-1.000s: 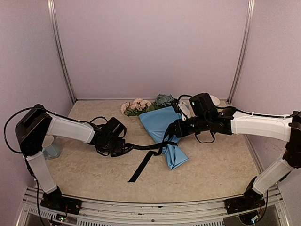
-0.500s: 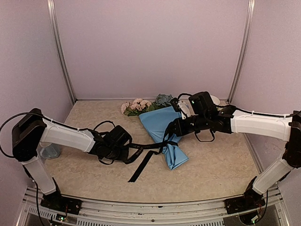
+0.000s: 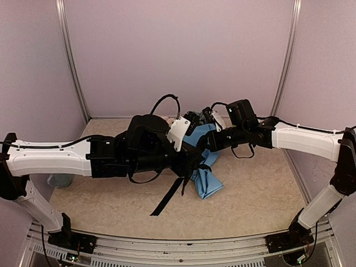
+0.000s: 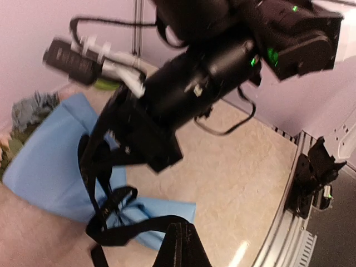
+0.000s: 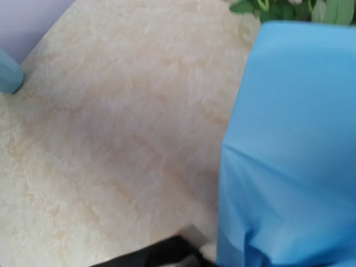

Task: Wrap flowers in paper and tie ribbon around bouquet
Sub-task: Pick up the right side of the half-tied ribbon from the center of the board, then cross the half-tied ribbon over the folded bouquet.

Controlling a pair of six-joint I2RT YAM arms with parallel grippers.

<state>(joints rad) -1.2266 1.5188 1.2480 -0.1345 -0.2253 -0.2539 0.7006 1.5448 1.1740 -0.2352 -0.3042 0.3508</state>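
— Toward the far middle of the table (image 3: 253, 194), how did the bouquet (image 3: 207, 181) look?
— It lay as a cone of light blue paper (image 5: 295, 139), creased and crumpled at its narrow near end. The flowers (image 4: 29, 108) pointed to the far wall. Only a blue-grey bloom, a bit of the pink ones and some green leaves showed, because the left arm reached across above them.
— And the ribbon (image 3: 168, 199)?
— It was black, thin and floppy, looped loosely round the cone's narrow part. One end trailed across the table toward the near left.
— The jaws?
— The left gripper (image 4: 181, 233) was closed, pinching a strand that ran in from the loops. The right gripper (image 3: 207, 147) was closed too, just over the cone from the right. A strand rose toward it, but I couldn't tell whether it was pinched.
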